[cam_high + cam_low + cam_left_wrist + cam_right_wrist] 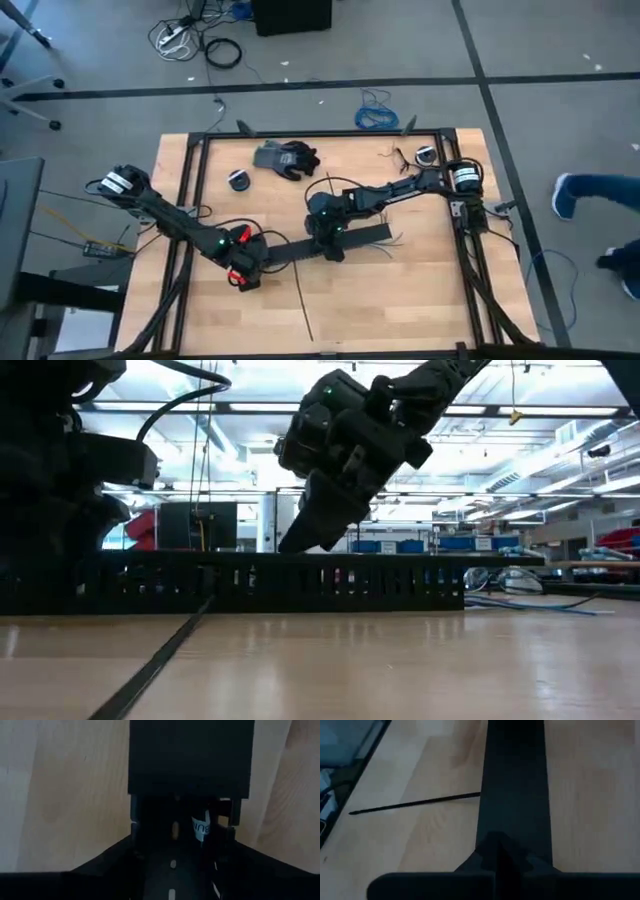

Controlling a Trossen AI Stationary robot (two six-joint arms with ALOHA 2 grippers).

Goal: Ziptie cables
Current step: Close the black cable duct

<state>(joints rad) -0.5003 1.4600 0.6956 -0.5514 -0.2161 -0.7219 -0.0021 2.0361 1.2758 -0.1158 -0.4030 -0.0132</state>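
Ziptie [301,300]: one thin black strip lies flat on the wooden table [400,300], on the near side of the slotted duct [330,245], with its far end reaching the duct's foot. It shows again in the low view [150,665] and in the right wrist view [415,804]; a second strip cannot be made out. Judged light, springy and slippery, and lying flush with the wood, it offers little to pinch. The free near end, well clear of the duct, is probably the best hold, taken close to the tip so the strip does not whip.

Left gripper [247,270]: at the duct's left end, apparently clenched on the duct walls, which run out between its fingers [115,855].

Right gripper [328,243]: directly above the middle of the duct, over a wide flat black bar [515,780] that extends away from it. Whether it is clamped or released cannot be told.

Cables [515,598]: thin bluish and pale wires lie loose on the table just past the duct's right end, apart from both grippers. Judged limp and light, with ends that splay; a hold near mid-length would likely keep the strands together for banding.

Beyond the duct: a grey and black glove [285,158] and a small tape roll [238,180], both well behind it and untouched
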